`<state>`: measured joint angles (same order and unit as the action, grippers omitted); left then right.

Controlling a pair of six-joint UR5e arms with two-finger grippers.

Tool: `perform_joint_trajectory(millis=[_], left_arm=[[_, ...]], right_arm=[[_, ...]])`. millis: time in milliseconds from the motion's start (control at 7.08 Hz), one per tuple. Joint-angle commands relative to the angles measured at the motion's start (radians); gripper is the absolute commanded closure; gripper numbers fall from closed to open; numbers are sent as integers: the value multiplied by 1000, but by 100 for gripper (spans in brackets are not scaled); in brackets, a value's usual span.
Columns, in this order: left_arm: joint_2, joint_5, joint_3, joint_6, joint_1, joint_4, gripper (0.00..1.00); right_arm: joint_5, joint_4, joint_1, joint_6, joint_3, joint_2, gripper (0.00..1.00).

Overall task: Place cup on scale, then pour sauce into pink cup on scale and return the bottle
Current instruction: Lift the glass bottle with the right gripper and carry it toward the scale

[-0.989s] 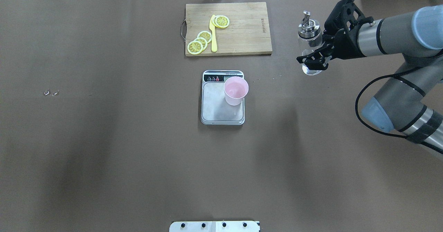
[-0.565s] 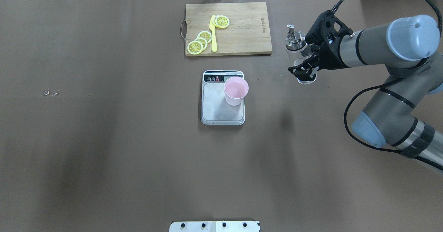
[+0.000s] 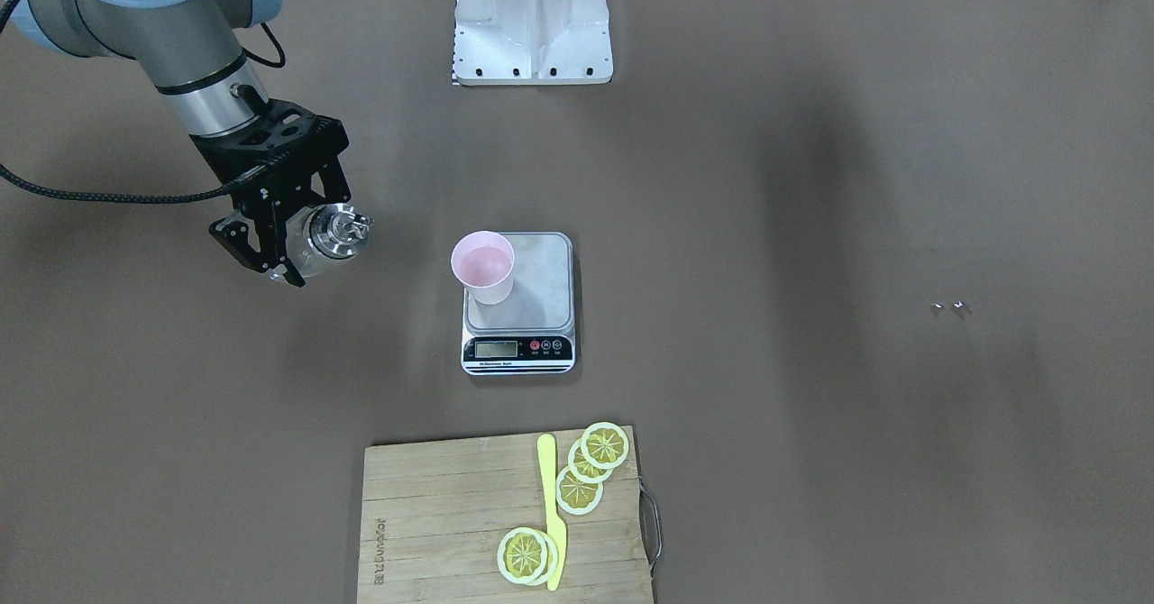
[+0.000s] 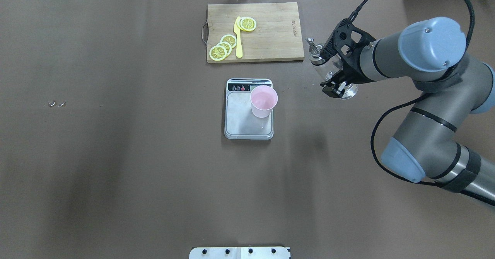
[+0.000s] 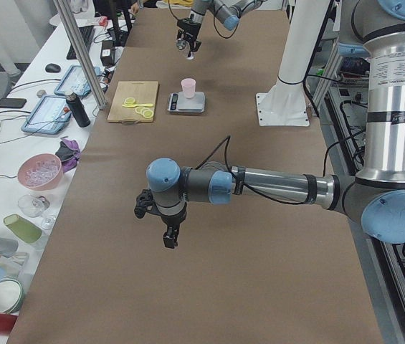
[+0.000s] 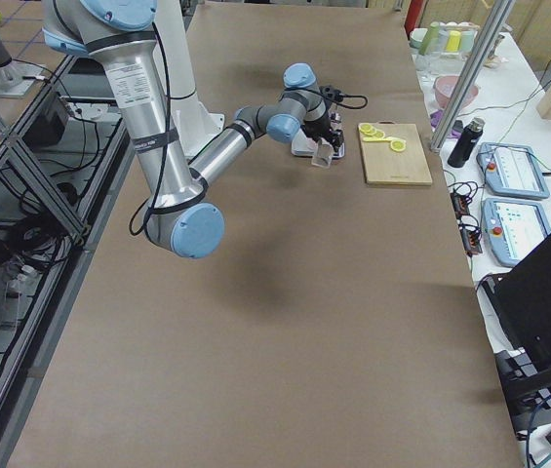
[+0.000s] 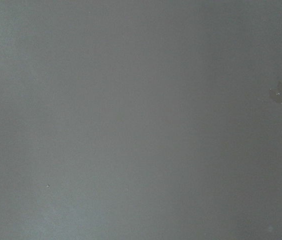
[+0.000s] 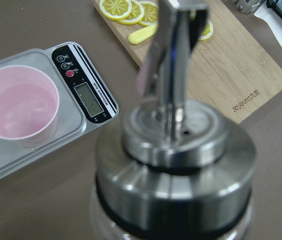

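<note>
- The right gripper (image 4: 335, 86) pinches the bottle (image 8: 175, 170) by its glass body, holding it off the bench (image 4: 116, 154). The bottle leans, with its silver spout pointing left toward the scale (image 4: 243, 121).
- Since a second ago this arm has carried the bottle leftward and nearer. It was out to the right of the cutting board (image 4: 270, 34); it now hangs just off the board's near right corner, still apart from the scale.
- The cup (image 4: 263, 101) has not shifted (it stands upright on the far right part of the scale's platform, beside the display strip).
- The left gripper (image 5: 169, 242) hovers over bare bench well to the left. I cannot tell whether its fingers are spread or pressed together.
- Counted: one bottle, one cup, one scale, one board, one yellow knife (image 4: 238, 38).
- Lemon slices (image 4: 224, 46) on the board: three in an overlapping row, and beside the knife what looks like two stacked.
- Two small bright specks (image 4: 57, 103) lie far left on the bench.
</note>
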<state>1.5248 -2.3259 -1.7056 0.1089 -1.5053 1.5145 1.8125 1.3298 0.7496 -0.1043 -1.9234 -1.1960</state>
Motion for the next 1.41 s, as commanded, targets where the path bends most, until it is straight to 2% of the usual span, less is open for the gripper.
perform_joint_trajectory(millis=[0,565,989,1272], left_arm=[[0,-3,0,-2,-3,-2,1],[0,-3,0,0,-3,-2,1],[-5,-4,-8,0,-3,-2,1],[-5,-4,-11,0,-4,-2,1]], right_arm=[[-62,130,-29,3,3,53,65],[-163,261,-78,1,12,99,65],[-228,264,-127,-9,53,130,65],[-298,325,-171,-12,73,164,65]])
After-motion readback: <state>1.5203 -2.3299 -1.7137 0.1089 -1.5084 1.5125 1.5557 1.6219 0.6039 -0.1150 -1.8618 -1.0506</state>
